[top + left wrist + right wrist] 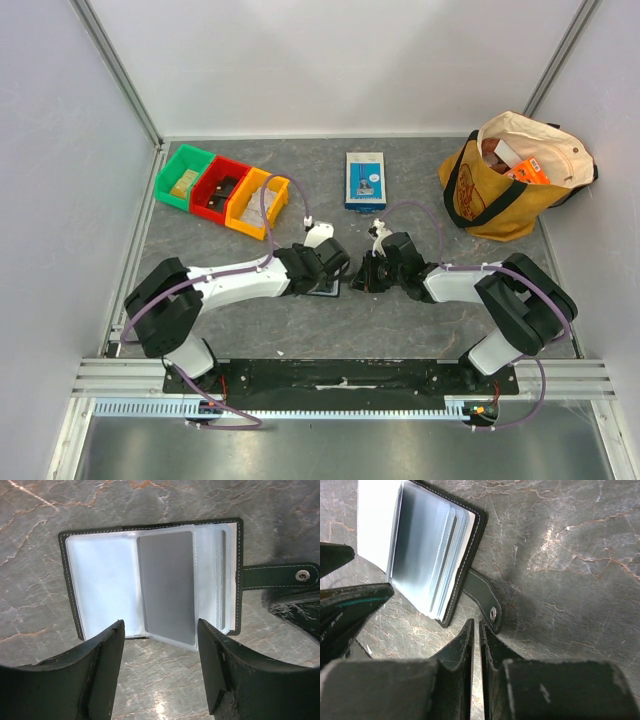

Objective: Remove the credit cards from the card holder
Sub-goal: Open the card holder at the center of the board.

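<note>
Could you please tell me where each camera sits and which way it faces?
Top external: above and behind the robot, facing down onto the table; the left arm and right arm show.
Left wrist: on the left arm, facing down at the open card holder; the left gripper, open, frames it.
Right wrist: on the right arm, facing down at the holder's strap; the right gripper, nearly closed, shows.
Shared: both wrist views show the card holder and strap.

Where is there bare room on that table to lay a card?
Bare: between the yellow bin and the blue-and-white box, between that box and the bag, and along the near edge. Crowded: centre, where left tool and right tool meet at the card holder.
</note>
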